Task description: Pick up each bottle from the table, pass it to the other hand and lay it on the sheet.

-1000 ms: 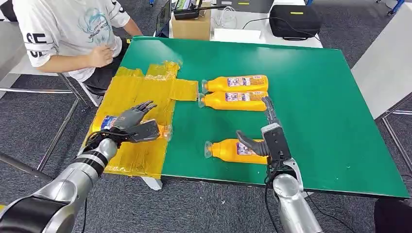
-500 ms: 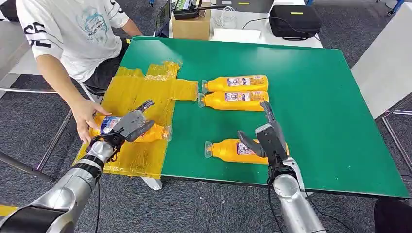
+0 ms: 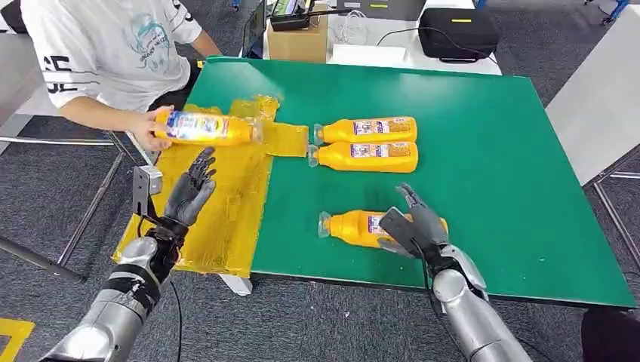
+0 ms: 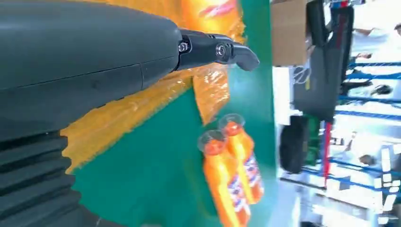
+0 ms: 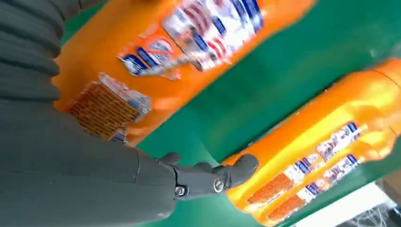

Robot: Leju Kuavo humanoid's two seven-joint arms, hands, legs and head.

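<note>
Right hand (image 3: 413, 230), lower centre-right of head view: fingers draped over the base end of the nearest orange plastic bottle (image 3: 355, 228), lying on its side on the green table (image 3: 490, 151); the hand is open, not grasping it. Left hand (image 3: 190, 192), lower left: empty, fingers spread, raised over the yellow plastic sheet (image 3: 219, 219). Centre: two more orange bottles (image 3: 366, 143) lying side by side, touching, caps toward the sheet. Upper left: a person's hand (image 3: 143, 128) holds a fourth orange bottle (image 3: 204, 128) above the sheet's far end.
</note>
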